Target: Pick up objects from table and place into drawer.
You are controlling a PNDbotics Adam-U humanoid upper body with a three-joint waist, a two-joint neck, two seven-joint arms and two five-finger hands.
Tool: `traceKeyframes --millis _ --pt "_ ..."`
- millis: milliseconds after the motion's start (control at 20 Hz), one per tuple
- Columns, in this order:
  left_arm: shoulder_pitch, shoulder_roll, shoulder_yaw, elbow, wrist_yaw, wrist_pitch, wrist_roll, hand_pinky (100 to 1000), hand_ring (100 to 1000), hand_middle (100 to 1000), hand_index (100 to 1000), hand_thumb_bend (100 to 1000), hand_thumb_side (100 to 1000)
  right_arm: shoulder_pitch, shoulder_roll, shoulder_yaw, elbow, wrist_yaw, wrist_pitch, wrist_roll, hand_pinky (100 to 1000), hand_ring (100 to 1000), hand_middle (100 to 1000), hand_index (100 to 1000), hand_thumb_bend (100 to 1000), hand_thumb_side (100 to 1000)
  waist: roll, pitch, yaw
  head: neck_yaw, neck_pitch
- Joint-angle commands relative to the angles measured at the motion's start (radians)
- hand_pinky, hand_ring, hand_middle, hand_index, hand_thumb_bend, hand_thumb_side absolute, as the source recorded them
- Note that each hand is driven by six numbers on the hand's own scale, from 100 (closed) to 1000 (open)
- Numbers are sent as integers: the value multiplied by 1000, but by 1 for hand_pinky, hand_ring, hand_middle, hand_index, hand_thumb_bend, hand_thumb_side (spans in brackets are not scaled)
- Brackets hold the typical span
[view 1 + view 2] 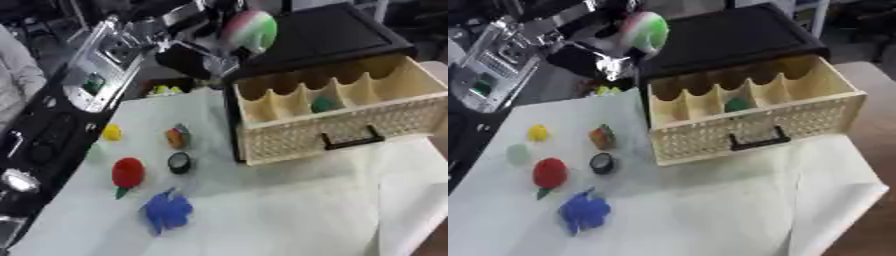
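- Left eye view: our left hand [197, 60] is raised beside the far left corner of the black cabinet [328, 32], fingers curled round a ball [249, 30] coloured green, white and pink, held above that corner.
- The cream drawer [350, 127] stands pulled open, split by dividers; we see a small green thing [324, 104] in one middle compartment.
- On the white cloth [280, 210], left of the drawer, lie a yellow piece [112, 132], a striped orange piece [178, 137], a black ring [179, 162], a red fruit [128, 172] and a blue toy [167, 211], all apart from each other.
- Right eye view: we also make out a pale green piece [518, 153] near the cloth's left edge, just below the yellow one.
- Our right hand shows in neither view.
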Motion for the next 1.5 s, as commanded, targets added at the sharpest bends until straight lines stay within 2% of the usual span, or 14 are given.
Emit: traceKeyframes --millis 50,550,800,1200,1250,1400,1500 --pt "-32 -4 6 10 7 2 19 100 341 339 551 100 257 -24 -7 3 -15 -8 -1 7 367 545 558 799 100 586 -5 -12 -5 11 -13" --pt "-38 -37 15 74 -56 -19 64 104 359 357 587 100 254 -46 12 11 -15 -18 0 22 370 545 558 798 100 574 16 -5 -40 33 -21" --pt "-37 -43 14 90 -104 -47 94 157 419 423 689 100 251 -48 17 11 -15 -21 1 24 371 545 558 798 100 570 19 -5 -43 35 -24" --pt "-27 -46 11 114 -229 -89 184 212 489 489 805 100 247 -48 22 10 -15 -22 3 26 371 544 557 797 100 568 21 -6 -45 35 -26" --pt "-26 -47 8 116 -239 -95 189 235 512 519 837 100 246 -48 22 10 -15 -22 3 26 370 544 557 797 100 568 21 -6 -45 34 -26" --pt "-22 -49 2 121 -254 -109 183 270 554 563 853 100 269 -47 22 9 -15 -22 4 24 369 543 557 797 100 568 19 -6 -45 34 -24" --pt "-21 -48 2 123 -265 -114 177 342 629 652 894 100 286 -48 23 9 -15 -22 4 24 370 543 557 798 100 568 18 -6 -45 34 -23"
